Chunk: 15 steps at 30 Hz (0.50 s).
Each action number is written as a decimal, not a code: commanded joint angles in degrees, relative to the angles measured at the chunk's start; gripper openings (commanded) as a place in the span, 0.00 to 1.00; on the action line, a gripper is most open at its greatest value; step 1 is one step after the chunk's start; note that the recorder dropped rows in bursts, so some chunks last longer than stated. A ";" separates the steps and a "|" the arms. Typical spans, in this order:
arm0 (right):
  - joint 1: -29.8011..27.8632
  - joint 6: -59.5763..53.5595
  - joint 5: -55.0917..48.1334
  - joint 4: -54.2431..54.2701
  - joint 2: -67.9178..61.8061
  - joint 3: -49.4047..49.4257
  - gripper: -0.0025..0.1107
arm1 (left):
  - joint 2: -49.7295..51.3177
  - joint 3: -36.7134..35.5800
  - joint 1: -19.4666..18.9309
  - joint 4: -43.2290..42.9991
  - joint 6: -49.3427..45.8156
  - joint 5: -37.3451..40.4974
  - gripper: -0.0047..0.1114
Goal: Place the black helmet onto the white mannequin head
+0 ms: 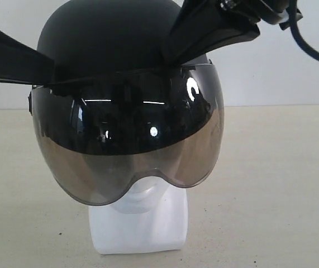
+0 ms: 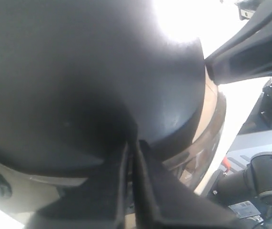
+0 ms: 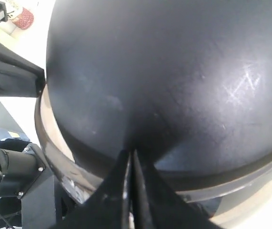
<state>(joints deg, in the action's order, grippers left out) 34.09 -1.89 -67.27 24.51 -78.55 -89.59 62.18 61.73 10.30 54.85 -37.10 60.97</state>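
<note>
Exterior view: black helmet (image 1: 109, 39) sits over white mannequin head (image 1: 142, 223); visor reflects light.

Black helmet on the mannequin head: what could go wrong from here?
The left claw and right claw press shut against the black helmet from both sides; an uneven release could twist it. The helmet overhangs the narrow base of the white mannequin head, so a nudge might topple both.
</note>
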 commanded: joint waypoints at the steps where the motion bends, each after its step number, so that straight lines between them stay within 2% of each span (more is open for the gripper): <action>1: -0.21 0.73 -2.69 -3.86 -0.73 0.97 0.02 | -0.54 -0.55 0.23 -0.72 -0.30 1.86 0.08; 15: -0.21 0.57 -2.69 -5.13 -0.98 0.97 0.02 | -0.54 -3.13 0.23 -0.72 -0.30 1.62 0.08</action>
<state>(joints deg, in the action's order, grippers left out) 34.09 -0.98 -68.31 23.43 -78.55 -89.59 61.69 59.11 10.30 55.21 -37.10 61.19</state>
